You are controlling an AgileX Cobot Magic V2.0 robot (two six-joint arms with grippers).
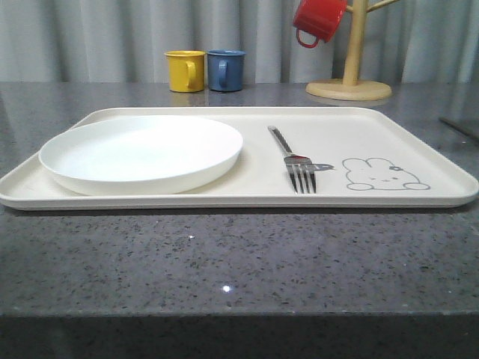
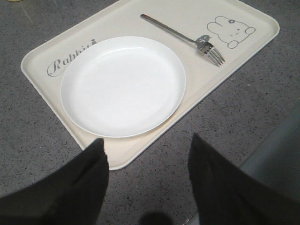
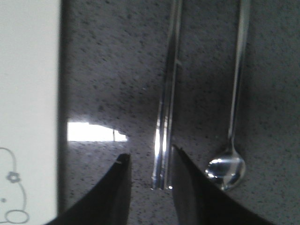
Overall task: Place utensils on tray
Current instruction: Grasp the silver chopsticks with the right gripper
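The cream tray lies across the table with the white plate on its left half. A silver fork rests beside the rabbit drawing. In the left wrist view my left gripper hangs open over the tray's near corner, close to the plate, with nothing between its fingers. In the right wrist view the chopsticks and the spoon lie side by side on the stone, off the tray. My right gripper is open, still well above the chopsticks' ends, which lie on the stone below, not between the fingers.
A yellow mug and a blue mug stand at the back. A wooden mug tree at the back right carries a red mug. Bare grey stone runs in front of the tray to the table's front edge.
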